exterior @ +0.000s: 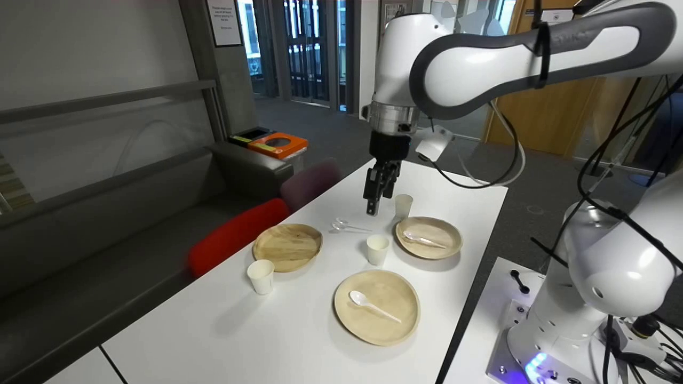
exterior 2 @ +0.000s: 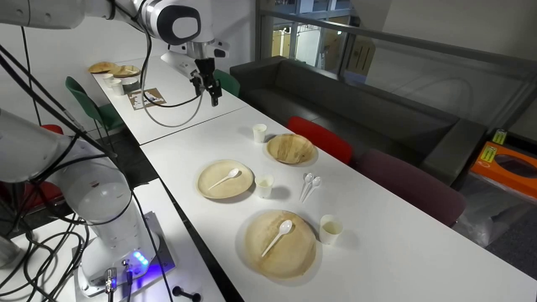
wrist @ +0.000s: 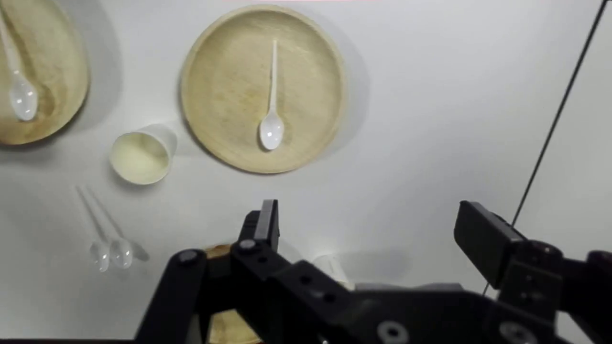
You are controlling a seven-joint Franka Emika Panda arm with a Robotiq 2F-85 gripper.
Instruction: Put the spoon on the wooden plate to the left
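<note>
White spoon (wrist: 273,106), on the low-rimmed wooden plate (wrist: 229,95) at the robot's left, bowl toward the far edge of the table (exterior: 203,330), handle toward the arm base (exterior: 560,325); so seen in both exterior views. Gripper (wrist: 370,222), black, raised above the table, fingers spread wide apart in the wrist view. Second plate (exterior 2: 293,256), pale wood, bearing a further spoon (exterior 2: 283,230). Wooden dish (exterior: 288,247), darker-grained, toward the far edge near the red chair (exterior: 240,229). Loose spoons (wrist: 121,251), white, two, lying side by side on the table. Pale cup (exterior 2: 264,191), upright, just beside the wooden plate; second cup (exterior 2: 329,235) beside the second plate; third cup (exterior 2: 259,134) beside the wooden dish, both upright
</note>
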